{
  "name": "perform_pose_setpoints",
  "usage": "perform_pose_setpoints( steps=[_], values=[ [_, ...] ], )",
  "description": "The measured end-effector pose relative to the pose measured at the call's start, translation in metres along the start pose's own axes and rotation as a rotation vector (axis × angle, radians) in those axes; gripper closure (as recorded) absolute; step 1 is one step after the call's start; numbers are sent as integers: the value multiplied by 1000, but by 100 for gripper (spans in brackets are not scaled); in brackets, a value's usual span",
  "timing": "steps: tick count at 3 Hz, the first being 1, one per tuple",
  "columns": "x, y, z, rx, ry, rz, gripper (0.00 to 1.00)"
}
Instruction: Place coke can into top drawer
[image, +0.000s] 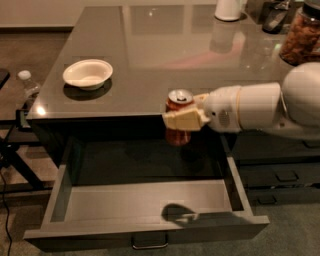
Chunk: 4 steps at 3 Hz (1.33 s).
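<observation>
- One claw (181, 116) shows on my screen, and it is clenched around the coke can (178, 136). Its cream fingers (183, 120) wrap the can's middle from the right side.
- My white arm (260, 107) reaches in from the right, running along the bench's front edge.
- I see the coke can upright, silver top up, hanging in the air just off the front edge of the bench (175, 50). It is a little right of that edge's middle and rests on neither the bench nor the drawer.
- Below it the top drawer (125, 202) is pulled wide open. The can hangs over the drawer's back part, toward its right side.
- A dark shadow (176, 211) lies on the drawer's pale floor near the front wall, and a metal handle (150, 245) shows on the front.
- A white bowl (87, 74) sits on the bench near the front left corner, well apart from the can.
- Toward the far right corner stand a white container (229, 9) and a jar (302, 35) of brown stuff.
- A clear bottle (27, 86) stands off the bench's left edge, lower down.
- Narrower dark drawers (285, 175) sit closed to the right of the open one.
</observation>
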<state>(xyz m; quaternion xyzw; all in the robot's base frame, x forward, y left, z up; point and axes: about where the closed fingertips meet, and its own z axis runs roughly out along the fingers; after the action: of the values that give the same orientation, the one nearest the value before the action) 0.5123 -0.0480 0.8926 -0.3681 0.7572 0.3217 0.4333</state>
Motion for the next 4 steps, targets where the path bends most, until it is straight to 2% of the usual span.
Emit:
perform_pose_setpoints(
  steps=[1, 2, 4],
  values=[
    [43, 17, -2, 23, 40, 51, 100],
    [81, 30, 7, 0, 73, 114, 100],
    [90, 34, 13, -8, 79, 132, 100]
  ],
)
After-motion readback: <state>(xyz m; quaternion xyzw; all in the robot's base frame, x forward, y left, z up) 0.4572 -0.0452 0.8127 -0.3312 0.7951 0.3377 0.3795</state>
